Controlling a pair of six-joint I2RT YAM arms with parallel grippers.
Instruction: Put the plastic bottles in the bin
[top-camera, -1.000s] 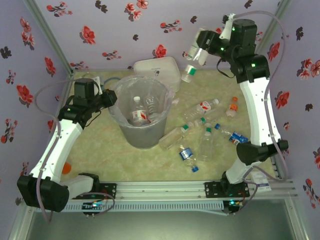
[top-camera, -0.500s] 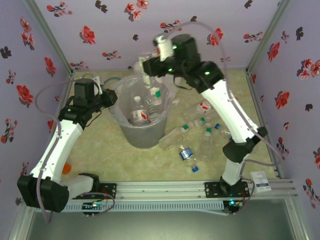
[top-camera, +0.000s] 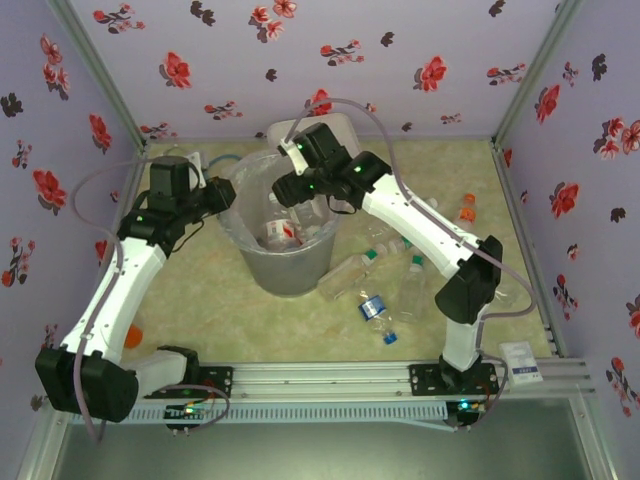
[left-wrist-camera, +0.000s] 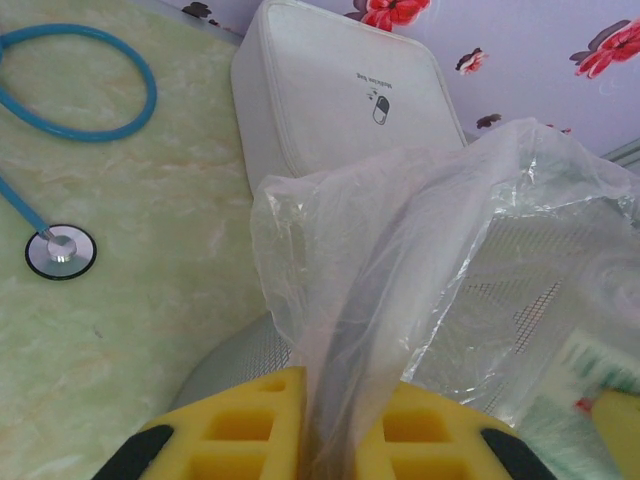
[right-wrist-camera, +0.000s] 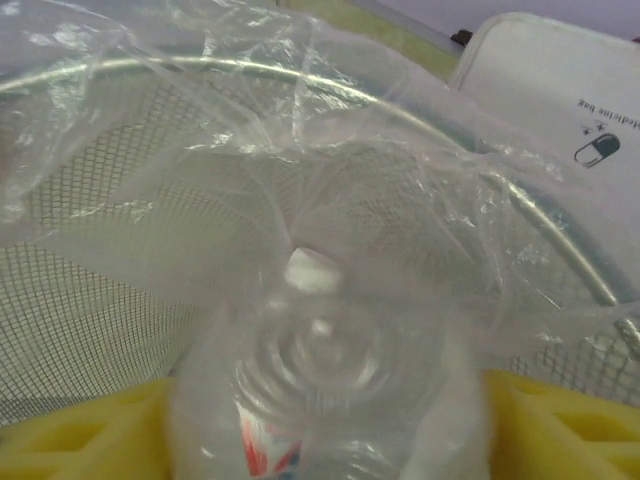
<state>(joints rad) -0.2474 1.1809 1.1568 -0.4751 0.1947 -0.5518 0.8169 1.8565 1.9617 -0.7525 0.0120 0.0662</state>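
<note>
The right pincer (right-wrist-camera: 320, 432) hangs over the mouth of the bin (top-camera: 285, 272), with a bottle (right-wrist-camera: 320, 350) between its wide-set pads, long axis pointing down inside, grip uncertain, while the left pincer (left-wrist-camera: 330, 432) pinches the liner (left-wrist-camera: 420, 250).

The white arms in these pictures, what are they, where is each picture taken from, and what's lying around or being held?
They are two robot arms bolted to a table, each ending in a two-fingered hand. One picture looks down from above. The other two come from cameras on the wrists, so the yellow foam at their bottom edges is the fingers. Several plastic bottles lie on the table beside the grey bin, which is lined with a clear bag and has a few inside. Behind it stands a white container, with a stethoscope nearby. The left hand pinches the bag's edge. The right hand is over the bin with a clear bottle between its fingers; whether gripped or loose, I can't tell.
</note>
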